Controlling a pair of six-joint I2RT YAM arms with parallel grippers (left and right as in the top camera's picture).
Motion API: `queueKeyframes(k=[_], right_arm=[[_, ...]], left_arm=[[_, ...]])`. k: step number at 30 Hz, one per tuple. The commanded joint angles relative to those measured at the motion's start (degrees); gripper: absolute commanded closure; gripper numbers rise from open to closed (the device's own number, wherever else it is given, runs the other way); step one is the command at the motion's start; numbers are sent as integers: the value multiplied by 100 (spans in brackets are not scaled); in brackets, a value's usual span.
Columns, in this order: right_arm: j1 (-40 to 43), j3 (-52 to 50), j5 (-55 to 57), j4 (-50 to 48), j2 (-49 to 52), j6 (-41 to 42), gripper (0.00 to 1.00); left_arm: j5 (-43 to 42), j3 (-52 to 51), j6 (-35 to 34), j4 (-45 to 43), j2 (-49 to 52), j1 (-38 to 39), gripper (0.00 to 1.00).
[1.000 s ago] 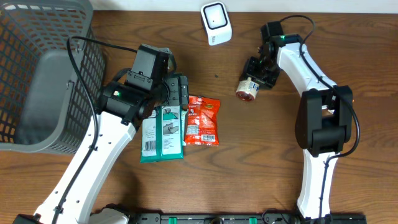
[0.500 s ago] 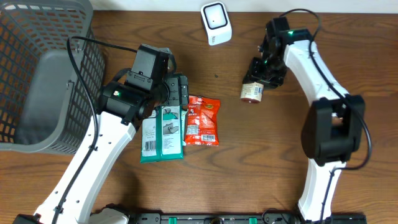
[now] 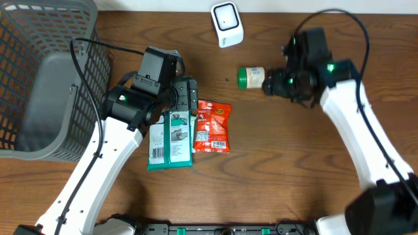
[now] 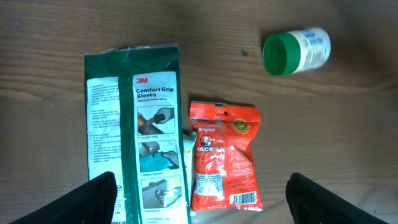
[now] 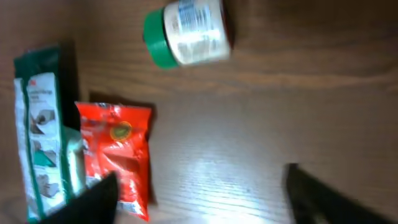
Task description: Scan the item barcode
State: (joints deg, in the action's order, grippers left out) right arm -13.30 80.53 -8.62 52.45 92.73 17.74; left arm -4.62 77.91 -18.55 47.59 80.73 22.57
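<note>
**Bottle let go, now lying short of the scanner**

Nearest, the left pincer (image 4: pixel 205 198) hangs with fingers apart over the glove pack (image 3: pixel 170 140) and red snack packet (image 3: pixel 213 127), holding nothing. Beyond them, upper middle of the overhead view, the green-capped bottle (image 3: pixel 251 77) that the right pincer (image 3: pixel 273 83) gripped a second ago lies on its side on the surface (image 3: pixel 281 163). That pincer has sprung apart just to its right. Farthest back, top centre, sits the white scanner (image 3: pixel 226 24). Whether the barcode was read, I can't tell.
</note>
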Motion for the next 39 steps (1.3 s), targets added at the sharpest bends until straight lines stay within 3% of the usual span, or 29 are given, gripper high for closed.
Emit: queueKeyframes(k=[1,4,9,17,27,39], right_arm=[[-138,-168,234,-48,-122,-584,7],[-149,-2,236,-9,-122,-667,1],[-153,376,225,142,-59,-887,1],[-164,2518,509,1532,1019,-509,1],[-197,2632,516,879,1832,-496,1],[-229,2627,361,625,2730,2983,1]], left_arm=[[-7,96,52,9,20,0,13],[-7,96,55,9,20,2,13],[-7,96,55,9,20,2,13],[-7,96,52,9,20,0,12],[-7,96,52,9,20,2,13],[-7,96,52,9,20,2,13]])
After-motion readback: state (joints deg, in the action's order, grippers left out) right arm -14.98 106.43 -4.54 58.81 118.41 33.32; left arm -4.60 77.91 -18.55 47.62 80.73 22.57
